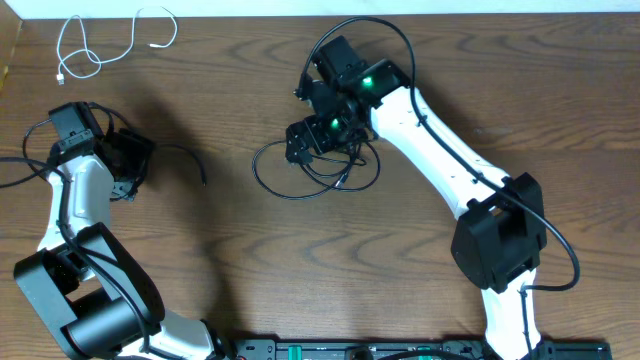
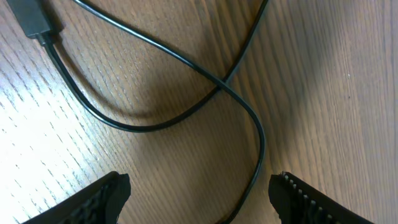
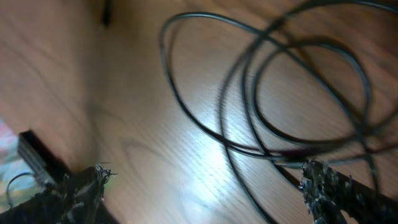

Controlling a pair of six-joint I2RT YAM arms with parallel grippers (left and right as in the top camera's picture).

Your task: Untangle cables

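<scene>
A thin white cable [image 1: 100, 45] lies in loose loops at the far left of the table. A bundle of thin black cables [image 1: 325, 170] lies in loops at the middle. My right gripper [image 1: 303, 140] hovers over its upper left part; in the right wrist view its jaws [image 3: 202, 190] are open, with the black loops [image 3: 280, 93] ahead and under the right finger. Another thin black cable [image 1: 185, 155] lies by my left gripper [image 1: 130, 162]. In the left wrist view this cable [image 2: 186, 106] crosses itself, its plug [image 2: 34, 22] at top left. The left jaws [image 2: 199, 193] are open around one strand.
A thick black cord [image 1: 390, 40] arches over the right arm, and another [image 1: 20, 170] runs from the left arm off the table's left edge. The arm bases and a black rail [image 1: 350, 350] stand at the near edge. The table's far edge [image 1: 300, 10] is close behind the white cable.
</scene>
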